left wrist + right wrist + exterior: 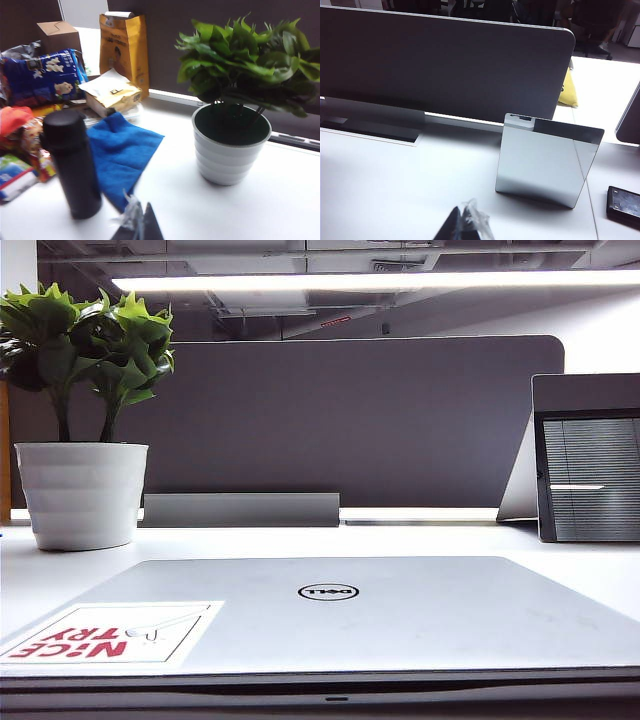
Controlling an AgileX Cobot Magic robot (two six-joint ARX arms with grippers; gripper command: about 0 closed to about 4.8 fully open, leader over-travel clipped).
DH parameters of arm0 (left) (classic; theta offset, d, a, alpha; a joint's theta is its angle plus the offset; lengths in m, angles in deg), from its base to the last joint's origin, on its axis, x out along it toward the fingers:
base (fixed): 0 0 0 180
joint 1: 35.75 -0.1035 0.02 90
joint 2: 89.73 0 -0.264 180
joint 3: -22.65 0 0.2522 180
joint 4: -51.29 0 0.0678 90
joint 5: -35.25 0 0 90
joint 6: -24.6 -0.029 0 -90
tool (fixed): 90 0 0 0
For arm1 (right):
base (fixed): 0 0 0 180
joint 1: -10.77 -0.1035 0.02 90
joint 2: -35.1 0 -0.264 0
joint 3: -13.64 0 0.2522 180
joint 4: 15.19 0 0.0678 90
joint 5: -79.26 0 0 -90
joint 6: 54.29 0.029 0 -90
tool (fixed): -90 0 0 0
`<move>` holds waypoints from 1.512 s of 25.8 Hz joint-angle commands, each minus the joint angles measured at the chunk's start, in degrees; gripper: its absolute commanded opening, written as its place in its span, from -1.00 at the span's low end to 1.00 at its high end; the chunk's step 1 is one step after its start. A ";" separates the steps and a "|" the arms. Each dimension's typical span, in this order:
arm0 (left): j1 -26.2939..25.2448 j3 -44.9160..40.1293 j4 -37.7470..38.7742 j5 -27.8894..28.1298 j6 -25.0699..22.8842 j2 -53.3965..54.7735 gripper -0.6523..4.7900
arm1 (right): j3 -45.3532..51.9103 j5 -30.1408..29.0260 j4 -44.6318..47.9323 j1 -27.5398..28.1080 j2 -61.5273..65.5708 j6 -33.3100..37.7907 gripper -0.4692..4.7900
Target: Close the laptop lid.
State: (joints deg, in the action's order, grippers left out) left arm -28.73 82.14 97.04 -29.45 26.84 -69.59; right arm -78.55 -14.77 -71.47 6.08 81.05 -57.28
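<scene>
The laptop lid (400, 610) fills the lower part of the exterior view, silver side up, lying flat down on the laptop's base with only a thin seam along the front edge. The round Dell logo (328, 592) and a white sticker with red letters (110, 635) show on it. Neither arm appears in the exterior view. My left gripper (137, 226) hangs over the white table beside a black flask (72, 165), its dark tips meeting in a point. My right gripper (462, 227) is likewise shut over bare table in front of a silver upright panel (545, 165). Neither wrist view shows the laptop.
A potted plant (85, 490) (230, 145) stands left of the laptop. The dark grey divider (350, 420) (445, 65) runs along the back. An upright panel showing blinds (590, 475) stands at the right. A blue cloth (120, 150), snack packets (37, 75) and a dark device (624, 200) lie about.
</scene>
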 commanded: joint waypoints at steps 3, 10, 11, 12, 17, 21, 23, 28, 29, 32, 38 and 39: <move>-3.87 -15.54 -15.06 -19.12 -0.26 -6.19 -0.78 | -0.28 0.04 0.72 -0.07 -0.17 0.20 -0.84; -5.77 -29.88 -30.18 -27.50 2.69 -10.43 -0.78 | -0.28 0.07 0.74 -0.07 -0.20 0.20 -0.84; -5.92 -31.26 -31.12 -27.52 2.84 -10.93 -0.78 | -0.28 0.07 0.72 -0.07 -0.20 0.20 -0.84; -6.03 -32.79 -31.91 -27.52 3.39 -11.56 -0.78 | -0.28 0.07 0.72 -0.07 -0.17 0.20 -0.84; -5.97 -37.68 -32.94 -27.58 5.31 -14.38 -0.78 | -0.28 0.04 0.72 -0.07 -0.17 0.20 -0.84; -5.95 -40.19 -33.00 -27.58 5.35 -16.72 -0.78 | -0.28 0.07 0.72 -0.07 -0.17 0.20 -0.84; -5.95 -41.00 -32.96 -27.50 5.31 -18.10 -0.78 | -0.28 0.07 0.72 -0.07 -0.17 0.20 -0.84; -5.90 -42.51 -34.07 -27.76 5.35 -19.89 -0.78 | -0.26 0.04 0.70 -0.07 -0.15 0.20 -0.84; -5.81 -42.66 -34.10 -27.93 5.38 -19.91 -0.78 | -0.26 0.04 0.70 -0.07 -0.15 0.20 -0.84; -5.01 -43.04 -34.07 -27.78 5.27 -19.91 -0.78 | -0.26 0.07 0.68 -0.07 -0.17 0.20 -0.84; -4.28 -45.24 -35.80 -26.80 6.86 -19.91 -0.78 | -0.26 0.04 0.70 -0.07 -0.17 0.20 -0.84; -4.28 -45.24 -35.78 -26.82 7.06 -19.91 -0.78 | -0.26 0.04 0.70 -0.07 -0.17 0.20 -0.84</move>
State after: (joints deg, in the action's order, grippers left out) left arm -32.99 36.84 62.94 -56.31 33.20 -89.48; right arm -78.55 -14.80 -71.47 6.08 81.05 -57.28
